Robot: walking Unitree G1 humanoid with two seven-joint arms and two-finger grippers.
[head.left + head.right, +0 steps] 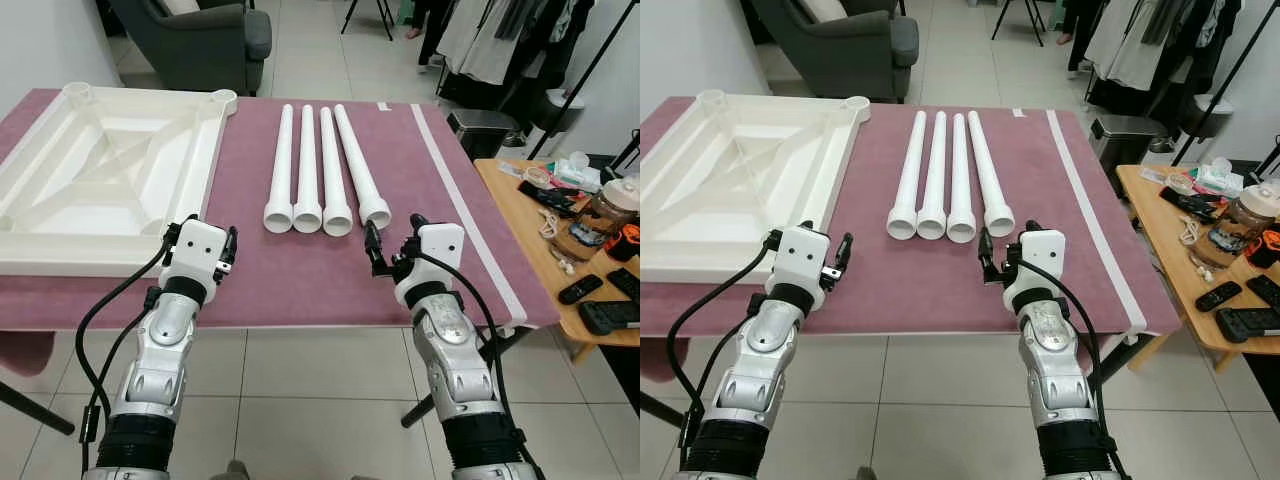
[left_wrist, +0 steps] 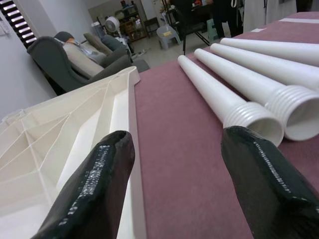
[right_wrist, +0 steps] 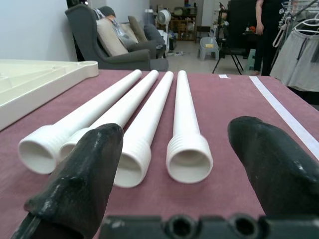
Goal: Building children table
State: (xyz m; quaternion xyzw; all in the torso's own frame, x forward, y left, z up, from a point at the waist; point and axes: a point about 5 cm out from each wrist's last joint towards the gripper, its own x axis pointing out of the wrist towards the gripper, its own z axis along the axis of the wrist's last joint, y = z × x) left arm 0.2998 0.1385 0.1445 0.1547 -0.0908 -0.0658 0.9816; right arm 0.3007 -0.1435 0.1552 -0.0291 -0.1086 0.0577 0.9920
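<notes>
White ribbed plastic tabletop [image 1: 95, 180] lies underside-up at upper left of the maroon mat [image 1: 300, 265], with round leg sockets at its corners. Four smooth white tapered legs [image 1: 322, 170] lie side by side at centre, threaded open ends toward the robot. Left gripper [image 1: 222, 258] hovers at the tabletop's near corner, jaws wide, empty. Right gripper [image 1: 385, 255] sits just short of the rightmost leg [image 3: 185, 132], jaws wide, empty. Cluttered wooden side table [image 1: 520, 215] at right.
</notes>
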